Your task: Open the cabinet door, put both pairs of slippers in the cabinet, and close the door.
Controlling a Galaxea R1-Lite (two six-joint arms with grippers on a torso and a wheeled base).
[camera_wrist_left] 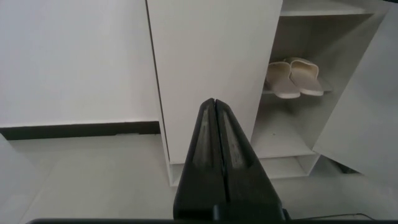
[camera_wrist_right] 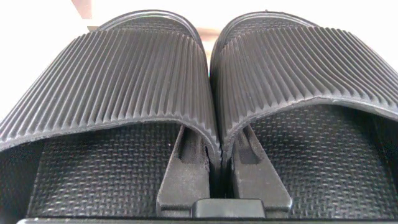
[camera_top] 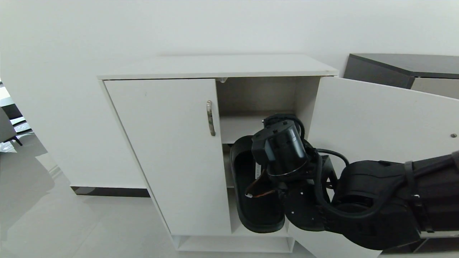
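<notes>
The pair of black ribbed rubber slippers is being clamped in the right hand, its wrist being angled into the open white cabinet ahead; the left hand is being held clenched, empty.

here's the right arm, matte black, bulky rounded joints, black cables looping (one thin orange wire too), left gripper dark, long-fingered

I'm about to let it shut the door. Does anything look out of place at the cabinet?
Yes: the black slippers hang steeply tilted in the cabinet opening, pinched by their straps in the right gripper, not set down inside. The beige slippers lie neatly side by side inside. No damage shows.
</notes>
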